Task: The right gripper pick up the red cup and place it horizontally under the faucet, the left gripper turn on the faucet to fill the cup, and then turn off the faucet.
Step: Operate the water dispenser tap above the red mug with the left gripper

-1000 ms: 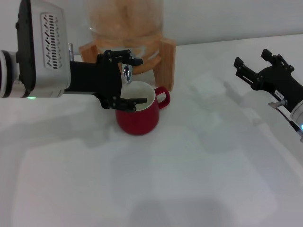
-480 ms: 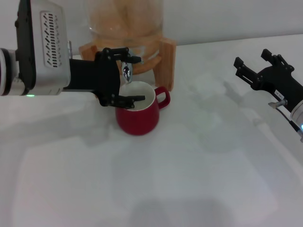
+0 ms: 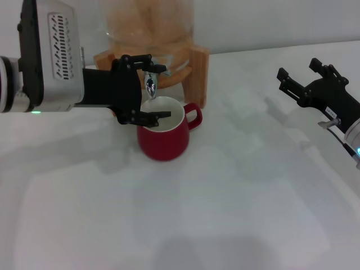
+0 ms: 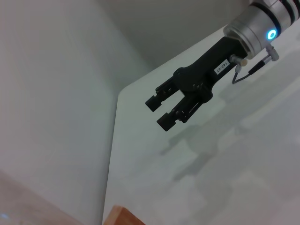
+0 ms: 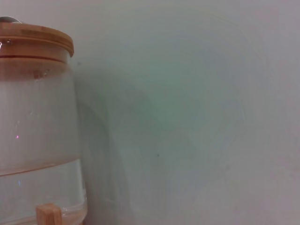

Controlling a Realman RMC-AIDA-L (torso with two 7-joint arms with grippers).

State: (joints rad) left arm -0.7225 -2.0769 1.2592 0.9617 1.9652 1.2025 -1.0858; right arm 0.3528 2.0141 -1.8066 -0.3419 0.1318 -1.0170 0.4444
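1. A glass dispenser is seen at the back of the white table, set in a wooden stand; clear liquid is seen inside it in the right wrist view, up to well below its wooden lid.
2. The red cup is stood upright just in front of the stand, directly below the faucet; its white inside is visible, but what is in it cannot be told.
3. The cup is squat, rounded and dark red, with its loop handle turned to the right.
4. The left gripper is held at the faucet with its fingers spread, one above the tap and one over the cup's rim; no grasp can be made out.
5. The right gripper is held released at the far right, well apart from the cup; its parted fingers are shown more plainly in the left wrist view.
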